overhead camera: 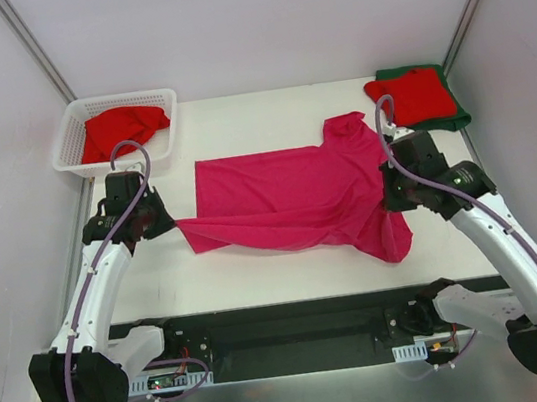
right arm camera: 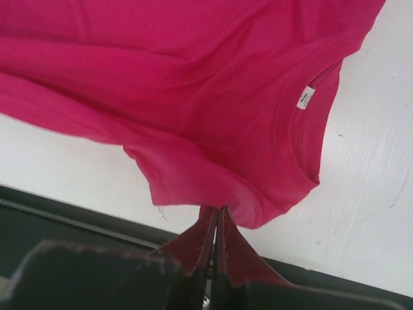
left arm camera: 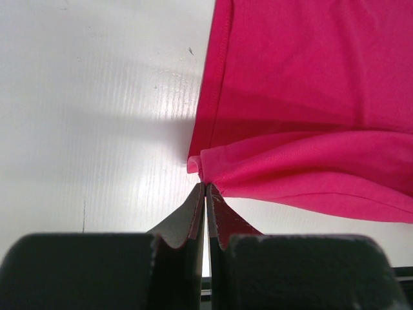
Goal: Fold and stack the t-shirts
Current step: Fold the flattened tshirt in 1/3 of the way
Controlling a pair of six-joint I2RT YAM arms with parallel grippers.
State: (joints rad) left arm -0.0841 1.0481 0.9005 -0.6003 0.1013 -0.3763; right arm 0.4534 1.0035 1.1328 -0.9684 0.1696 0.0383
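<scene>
Currently the pink shirt (overhead camera: 288,193) lies spread on the table (overhead camera: 237,125), left gripper (left arm camera: 205,187) clenched on its hem corner, right gripper (right arm camera: 218,210) clenched on cloth near its collar; a red shirt (overhead camera: 121,130) sits in the basket (overhead camera: 72,117).

No writing could be read anywhere. A small white tag (right arm camera: 304,98) sewn inside the neck of the pink t-shirt (right arm camera: 193,77) bore print too tiny to make out.

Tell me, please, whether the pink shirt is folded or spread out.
Spread out: the pink shirt lies open across the table, its near edge pinched by the left gripper and right gripper.
</scene>
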